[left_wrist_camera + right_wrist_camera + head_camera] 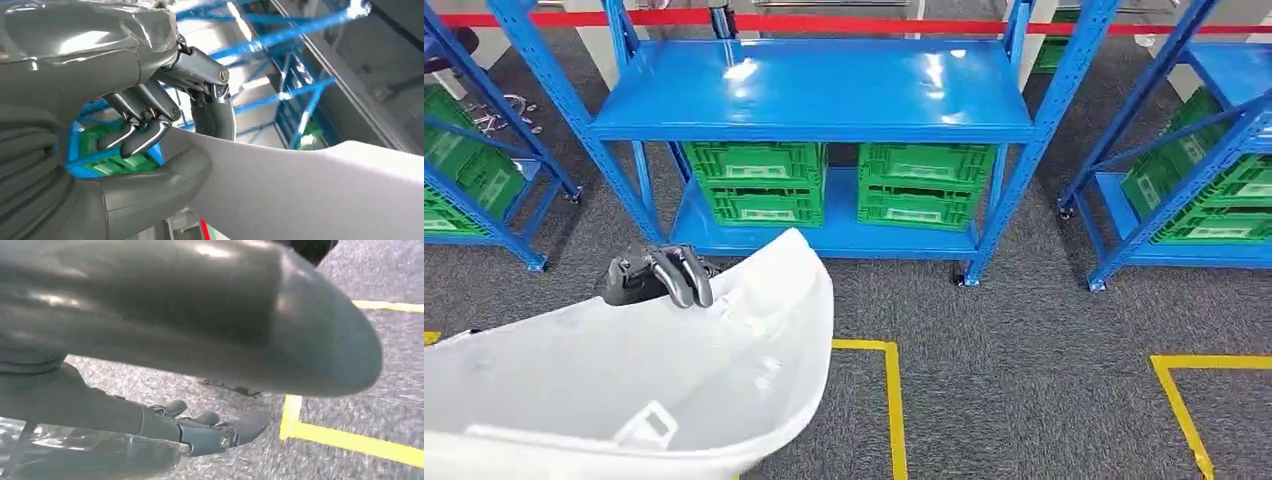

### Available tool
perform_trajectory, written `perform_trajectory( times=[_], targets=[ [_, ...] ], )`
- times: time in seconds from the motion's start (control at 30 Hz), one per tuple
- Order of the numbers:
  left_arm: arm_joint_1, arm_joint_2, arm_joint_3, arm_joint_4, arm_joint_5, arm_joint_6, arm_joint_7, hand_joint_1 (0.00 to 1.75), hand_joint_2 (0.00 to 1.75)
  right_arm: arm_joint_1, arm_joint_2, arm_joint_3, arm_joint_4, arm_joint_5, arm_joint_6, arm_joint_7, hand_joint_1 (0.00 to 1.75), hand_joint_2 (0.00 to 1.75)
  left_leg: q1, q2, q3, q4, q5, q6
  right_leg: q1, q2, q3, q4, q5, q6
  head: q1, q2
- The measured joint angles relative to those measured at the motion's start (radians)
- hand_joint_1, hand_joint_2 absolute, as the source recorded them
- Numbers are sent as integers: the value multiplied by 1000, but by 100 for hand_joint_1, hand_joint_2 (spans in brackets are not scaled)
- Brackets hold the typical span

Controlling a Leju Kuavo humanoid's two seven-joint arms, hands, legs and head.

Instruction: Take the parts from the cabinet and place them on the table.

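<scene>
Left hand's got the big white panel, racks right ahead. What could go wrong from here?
1. The left hand grips the white panel only at one edge, so the long overhang might twist or slip out.
2. The panel hides much of the floor in the head view, so footing may be hard to judge.
3. The blue rack stands just ahead; turning could swing the panel into its posts.

Glossy blue painted-metal shelf rack (819, 90) at top centre catching glare, ribbed green plastic crates (759, 182) below it, smooth matt white plastic part (624, 380) lower left, rough grey carpet floor (1024, 340)
</scene>
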Motion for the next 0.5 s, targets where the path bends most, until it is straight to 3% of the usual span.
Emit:
perform_trajectory(
  times=[0.07,0.1,0.13,0.17,0.2,0.23,0.27,0.3,0.33,0.4,0.43,0.47,0.5],
  targets=[
    [-6,-1,-10,0,0,-4,0,175,175,2,-1,0,0,-2,2,2,0,0,7,12,-1,0,13,-10,-2,11,-13,8,12,-20,-1,0],
    [-8,0,-13,1,0,-6,0,175,175,2,0,0,1,-2,4,2,0,0,13,-7,-9,7,-7,-20,-7,13,-20,7,23,-30,0,0],
    [-9,0,-16,1,-1,-6,1,175,175,0,-1,0,1,0,6,4,0,0,17,-40,-16,41,-72,-29,-7,15,-32,8,37,-39,-2,0],
    [-12,0,-19,1,0,-7,0,175,175,0,-3,0,1,4,7,5,0,0,19,-56,-29,100,-137,-35,-6,17,-45,8,48,-42,-4,0],
    [-14,0,-21,2,0,-8,0,175,175,0,-2,0,1,4,8,4,0,0,19,-62,-45,175,-193,-38,-5,22,-53,9,61,-43,-3,0],
    [-16,0,-26,3,0,-10,0,175,175,0,-3,0,1,4,8,2,0,0,19,-63,-58,252,-231,-40,-4,25,-71,10,74,-43,-3,0],
    [-17,1,-31,4,0,-12,0,175,175,0,-3,0,1,5,8,2,0,0,19,-63,-59,305,-234,-39,-2,30,-87,12,88,-42,-3,0],
    [-17,1,-34,5,0,-13,0,175,175,0,-4,0,1,5,9,2,0,0,19,-63,-40,309,-212,-37,-1,32,-101,13,98,-41,-3,0],
    [-19,1,-36,5,0,-13,0,175,175,0,-5,0,1,5,9,1,0,0,19,-63,0,270,-177,-32,0,36,-115,15,107,-39,-3,0],
    [-27,1,-40,4,1,-15,-1,175,175,0,-6,0,1,7,8,-1,0,0,15,-72,123,106,-134,-13,3,42,-133,15,125,-35,-3,0],
    [-31,1,-42,3,3,-15,-1,175,175,-1,-5,0,0,7,8,-3,0,0,10,-82,188,9,-164,1,0,43,-136,15,133,-30,-2,0],
    [-32,1,-43,2,3,-18,-2,175,175,-1,-8,0,1,6,6,-6,0,0,7,-82,219,-48,-180,2,3,43,-138,14,143,-22,-2,0],
    [-32,1,-44,2,4,-18,-3,175,175,0,-9,0,1,6,6,-8,0,0,-1,-82,211,-38,-171,1,-4,44,-139,7,154,-12,-2,0]
  ],
)
